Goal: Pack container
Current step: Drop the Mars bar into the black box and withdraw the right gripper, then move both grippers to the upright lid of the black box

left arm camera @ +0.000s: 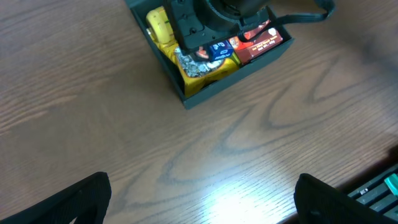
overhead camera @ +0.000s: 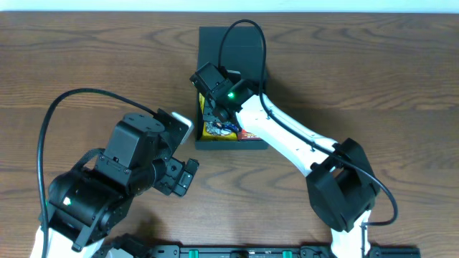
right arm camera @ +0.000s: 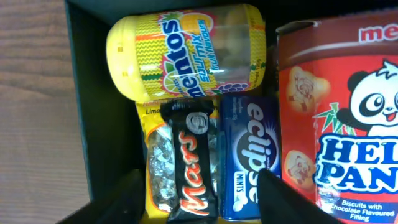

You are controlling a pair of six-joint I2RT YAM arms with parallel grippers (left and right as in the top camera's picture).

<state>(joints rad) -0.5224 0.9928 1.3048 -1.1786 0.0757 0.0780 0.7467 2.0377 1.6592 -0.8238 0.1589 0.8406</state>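
Observation:
The black container [overhead camera: 231, 144] stands open at the table's far middle, its flap lid [overhead camera: 229, 44] folded back. It also shows in the left wrist view [left arm camera: 208, 92] and in the right wrist view [right arm camera: 102, 112]. Inside lie a yellow Mentos bottle [right arm camera: 186, 53], a Mars bar [right arm camera: 194, 162], a blue Eclipse mints tin [right arm camera: 252, 152], a red Hello Panda box [right arm camera: 342, 124] and a yellow foil packet [right arm camera: 157, 162]. My right gripper [right arm camera: 202, 199] is open just above the Mars bar, one finger on either side of it. My left gripper [left arm camera: 199, 205] is open and empty over bare table, in front of the container.
The wooden table [overhead camera: 373, 79] surrounds the container. The right arm [overhead camera: 287, 136] reaches across to the box from the front right. The left arm [overhead camera: 122, 172] sits at the front left. A black rail [overhead camera: 237, 251] runs along the table's front edge.

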